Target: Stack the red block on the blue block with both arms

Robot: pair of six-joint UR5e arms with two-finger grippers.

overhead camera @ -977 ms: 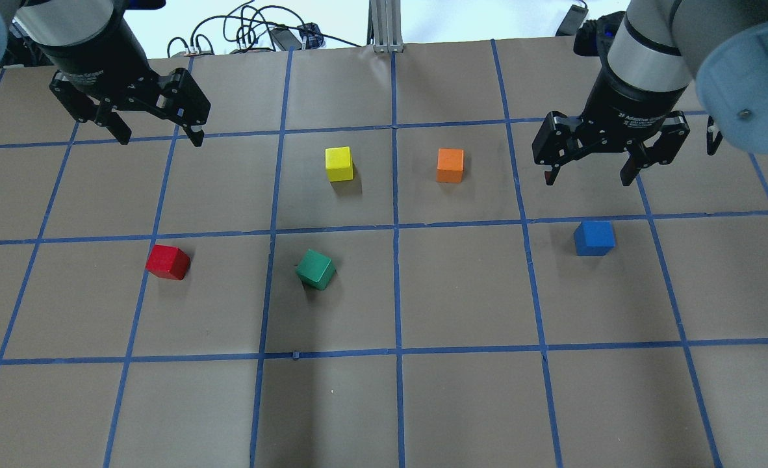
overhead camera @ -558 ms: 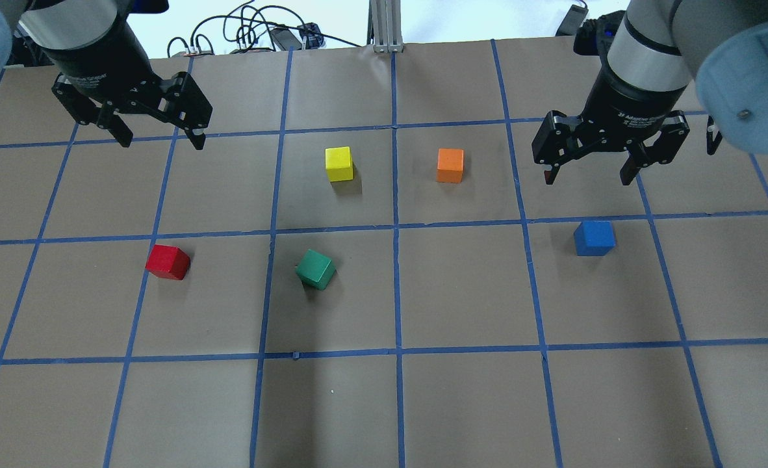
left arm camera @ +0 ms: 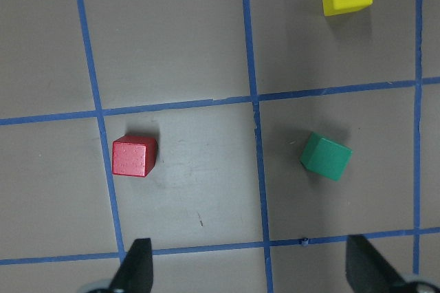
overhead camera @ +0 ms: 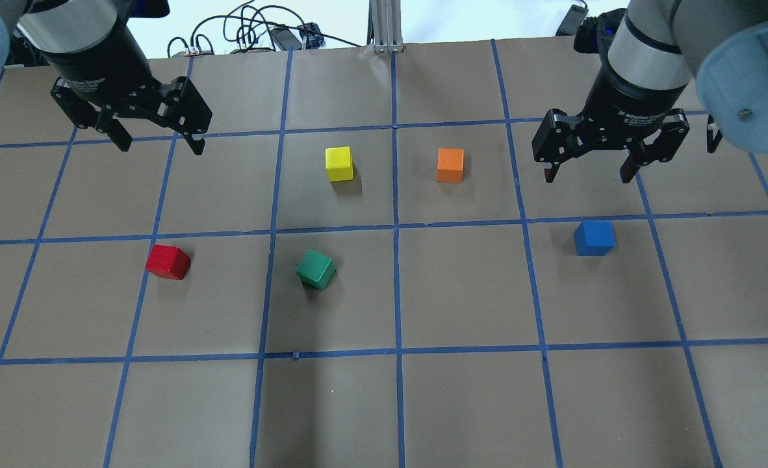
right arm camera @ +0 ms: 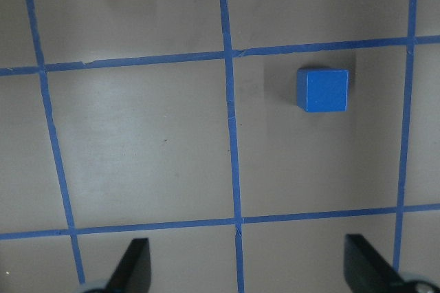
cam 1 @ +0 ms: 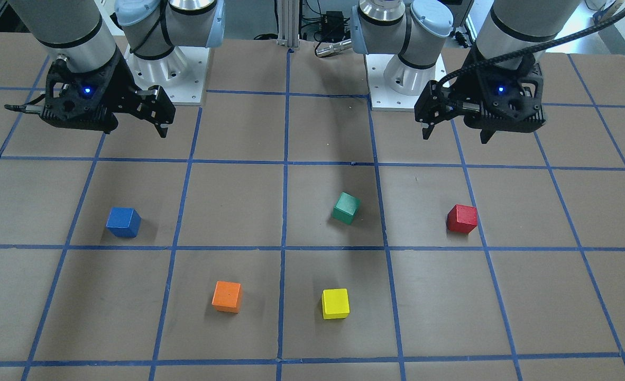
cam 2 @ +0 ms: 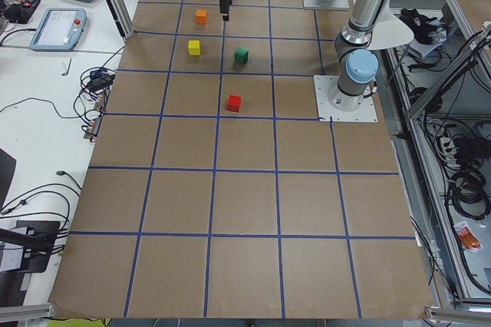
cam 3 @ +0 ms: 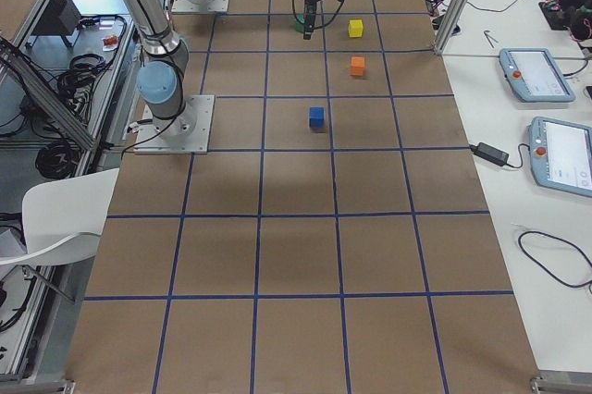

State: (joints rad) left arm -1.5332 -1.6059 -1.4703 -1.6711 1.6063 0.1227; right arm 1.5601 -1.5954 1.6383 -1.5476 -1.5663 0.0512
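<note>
We see the left gripper [overhead camera: 161,147] hanging in the air over the far left part of the table [overhead camera: 462,403]. Its two fingers are spread wide apart, and it holds nothing. The red block [overhead camera: 167,262] sits flat on the table, well apart from this gripper. One side of the red block is right at a blue tape line [overhead camera: 136,312]. In the left wrist view the red block lies ahead of the finger tips [left arm camera: 137,265] and off to the left.

The right gripper [overhead camera: 587,179] hangs over the far right part of the table. Its fingers are wide apart too — it holds nothing. The blue block [overhead camera: 594,238] sits near it, a little farther from the robot, and they do not touch. In the right wrist view the blue block shows up and to the right of the middle.

The red block and the blue block are well apart. Between them sits a green block [overhead camera: 315,269], turned a bit and closer to the red one. A yellow block [overhead camera: 339,164] and an orange block [overhead camera: 450,165] sit farther from the robot, between the two grippers, with one tape line running between them. All five blocks lie right on the table — each one by itself.
</note>
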